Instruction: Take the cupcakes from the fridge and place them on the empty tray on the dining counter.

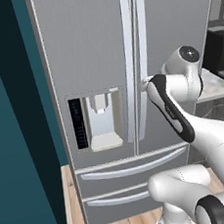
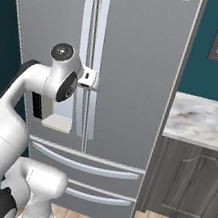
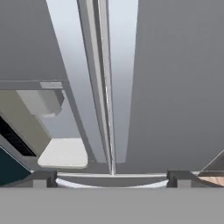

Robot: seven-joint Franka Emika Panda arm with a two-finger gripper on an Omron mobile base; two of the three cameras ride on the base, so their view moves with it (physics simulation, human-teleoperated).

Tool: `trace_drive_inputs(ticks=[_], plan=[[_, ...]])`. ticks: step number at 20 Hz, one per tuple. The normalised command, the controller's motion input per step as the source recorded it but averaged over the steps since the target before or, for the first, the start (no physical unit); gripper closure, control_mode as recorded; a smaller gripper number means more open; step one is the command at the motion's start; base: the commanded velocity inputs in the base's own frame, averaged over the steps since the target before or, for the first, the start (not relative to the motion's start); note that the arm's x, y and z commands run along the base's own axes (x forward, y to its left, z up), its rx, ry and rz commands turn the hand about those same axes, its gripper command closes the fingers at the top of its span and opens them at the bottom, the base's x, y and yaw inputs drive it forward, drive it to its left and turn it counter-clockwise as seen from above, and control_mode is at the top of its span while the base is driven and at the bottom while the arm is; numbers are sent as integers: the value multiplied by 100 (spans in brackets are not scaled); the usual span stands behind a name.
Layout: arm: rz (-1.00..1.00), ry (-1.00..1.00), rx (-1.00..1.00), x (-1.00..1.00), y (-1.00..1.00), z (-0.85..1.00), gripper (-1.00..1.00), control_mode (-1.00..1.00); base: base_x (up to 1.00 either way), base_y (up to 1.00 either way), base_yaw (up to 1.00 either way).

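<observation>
Gripper (image 3: pixel 112 177), jaws spread wide, faces the fridge (image 1: pixel 92 47) at its right door handle (image 3: pixel 122 78), positioned to grasp it

We see our arm (image 1: pixel 200 138) built of smooth, rounded white shells, with dark grey-black bands at the joints and a round dark cap with a pale centre on one joint. Our gripper (image 3: pixel 112 178) ends in two small dark, blocky finger tips.

Even, soft, shadowless rendered light; slightly blurry.
</observation>
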Motion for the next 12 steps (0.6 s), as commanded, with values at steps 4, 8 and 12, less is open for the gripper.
trace_drive_inputs(ticks=[4, 8, 12], plan=[[0, -5, 0, 50, -9, 20, -100, -100, 0, 0, 0], [0, -16, 1, 28, -13, 24, -100, -100, 0, 0, 0], [0, -17, 2, 19, -4, 15, -100, -100, 0, 0, 0]])
